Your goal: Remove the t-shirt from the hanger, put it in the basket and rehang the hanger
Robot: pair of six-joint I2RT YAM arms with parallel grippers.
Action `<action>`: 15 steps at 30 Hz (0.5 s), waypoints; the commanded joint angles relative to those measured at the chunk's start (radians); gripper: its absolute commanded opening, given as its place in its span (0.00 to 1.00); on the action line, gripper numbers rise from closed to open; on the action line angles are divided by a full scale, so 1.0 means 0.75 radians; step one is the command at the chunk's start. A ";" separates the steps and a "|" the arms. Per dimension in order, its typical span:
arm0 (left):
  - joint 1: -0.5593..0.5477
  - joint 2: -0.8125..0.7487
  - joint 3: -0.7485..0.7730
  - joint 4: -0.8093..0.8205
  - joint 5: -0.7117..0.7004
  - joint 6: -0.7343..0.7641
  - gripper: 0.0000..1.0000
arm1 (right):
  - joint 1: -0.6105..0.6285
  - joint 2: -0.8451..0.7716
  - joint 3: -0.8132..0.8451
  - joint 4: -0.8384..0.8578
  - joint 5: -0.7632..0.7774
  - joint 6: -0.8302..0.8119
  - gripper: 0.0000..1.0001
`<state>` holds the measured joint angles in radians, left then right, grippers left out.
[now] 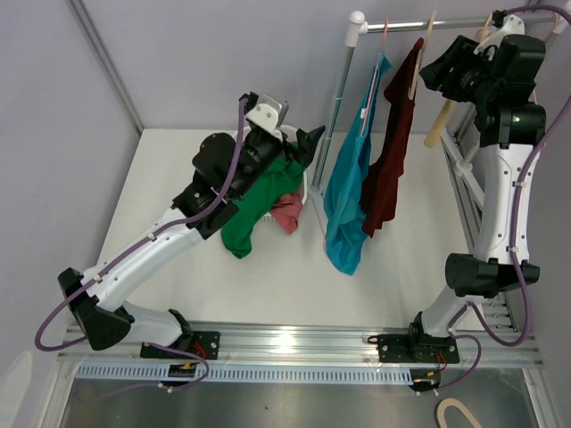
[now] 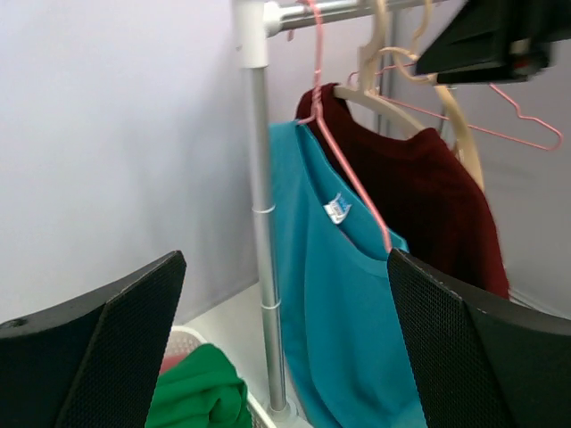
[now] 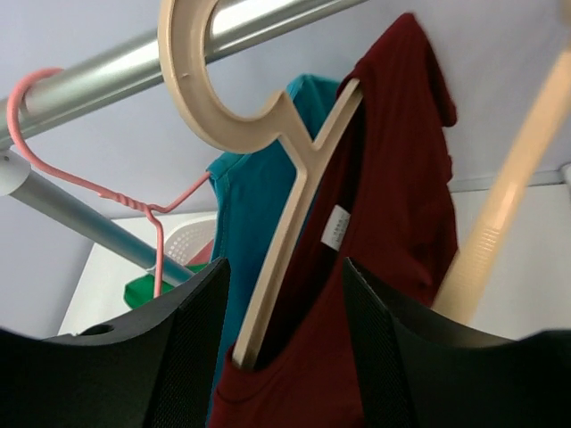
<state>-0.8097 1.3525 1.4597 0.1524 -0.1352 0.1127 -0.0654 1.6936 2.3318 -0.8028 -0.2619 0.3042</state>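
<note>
Far from the arm bases, the table carries a white basket with a green shirt spilling over its side. The left gripper hangs above this with its fingers spread wide and nothing between them, pointing towards the clothes rack. Past the basket stands the rack's upright pole, and from the rail hangs a teal shirt on a pink wire hanger. Just beside it, further along the rail, a maroon t-shirt hangs on a beige hanger. Both shirts hang straight down, their long axes vertical, well off the table. The right gripper is raised to rail height just beside the maroon t-shirt, far nearer to it than the left one. Its fingers are parted and grip nothing. In its own wrist view the slanting arm of the beige hanger and the shirt's collar lie just ahead, lined up with the gap, though how far in they sit cannot be told. An empty beige hanger hangs to the far side. Judging by this, the right arm is the one placed to take the collar or shoulder, which lies forward and slightly below its fingers. The pull would have to run along the hanger's sloping arm.
</note>
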 commanded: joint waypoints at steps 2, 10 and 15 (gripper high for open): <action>-0.090 0.007 -0.048 0.048 0.072 0.116 0.99 | 0.065 0.039 0.106 -0.012 -0.035 0.034 0.57; -0.219 0.076 -0.013 0.069 0.051 0.150 1.00 | 0.206 0.096 0.147 -0.020 0.159 -0.025 0.57; -0.260 0.089 -0.036 0.091 0.051 0.156 0.99 | 0.333 0.180 0.233 -0.091 0.416 -0.082 0.55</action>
<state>-0.9886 1.4250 1.4342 0.1711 -0.1066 0.2104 0.1440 1.7958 2.4523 -0.8341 -0.1001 0.2832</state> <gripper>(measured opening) 0.994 0.556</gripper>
